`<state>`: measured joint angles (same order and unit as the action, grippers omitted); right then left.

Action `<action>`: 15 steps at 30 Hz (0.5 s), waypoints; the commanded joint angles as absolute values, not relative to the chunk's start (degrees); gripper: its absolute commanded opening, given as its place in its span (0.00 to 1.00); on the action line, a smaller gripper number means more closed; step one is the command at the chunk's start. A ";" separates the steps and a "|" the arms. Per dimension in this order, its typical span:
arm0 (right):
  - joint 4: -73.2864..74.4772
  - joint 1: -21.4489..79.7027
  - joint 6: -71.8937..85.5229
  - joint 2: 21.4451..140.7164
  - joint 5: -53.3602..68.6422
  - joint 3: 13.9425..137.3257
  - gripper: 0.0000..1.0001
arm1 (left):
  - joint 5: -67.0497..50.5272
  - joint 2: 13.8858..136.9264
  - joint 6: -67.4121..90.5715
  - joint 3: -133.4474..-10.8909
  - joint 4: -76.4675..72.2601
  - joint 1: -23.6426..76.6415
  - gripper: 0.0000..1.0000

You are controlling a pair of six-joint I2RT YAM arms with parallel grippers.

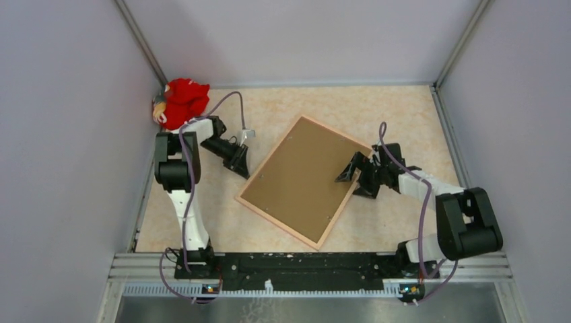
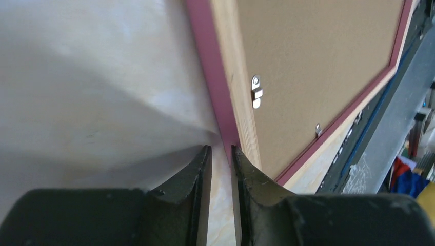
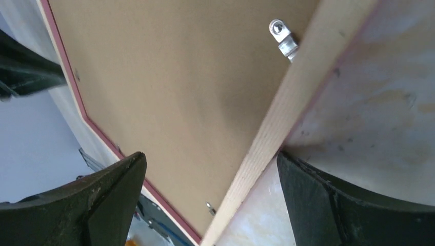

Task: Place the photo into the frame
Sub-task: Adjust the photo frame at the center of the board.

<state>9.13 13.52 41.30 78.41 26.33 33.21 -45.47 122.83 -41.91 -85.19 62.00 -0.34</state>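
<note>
The frame (image 1: pixel 277 225) lies face down in the middle of the table, its pale wood back up and a brown backing board (image 1: pixel 303 178) set in it. The photo is hidden. My left gripper (image 1: pixel 241 169) sits at the frame's upper left edge. In the left wrist view its jaws (image 2: pixel 219 149) stand a narrow gap apart, and the pink rim (image 2: pixel 213 77) ends right at the tips; whether they pinch it does not show. My right gripper (image 1: pixel 357 180) is wide open (image 3: pixel 209 155) astride the wooden right edge (image 3: pixel 287 102), one finger over the board and one over the table.
A red plush toy (image 1: pixel 182 101) lies in the back left corner behind the left arm. Grey walls close in the table on three sides. A metal rail (image 1: pixel 310 262) runs along the near edge. Small metal clips (image 2: pixel 256 92) hold the board.
</note>
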 commanded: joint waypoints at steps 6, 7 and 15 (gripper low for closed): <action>11.00 6.71 35.02 85.13 21.05 47.74 0.99 | -52.39 119.17 -50.44 -77.84 67.23 4.03 0.29; 13.24 6.68 34.18 84.15 18.42 48.85 0.99 | -52.31 119.12 -50.45 -77.91 67.16 3.73 0.29; 15.63 15.56 34.34 72.14 7.44 48.61 0.99 | -58.47 120.58 -50.57 -82.34 70.53 0.56 0.48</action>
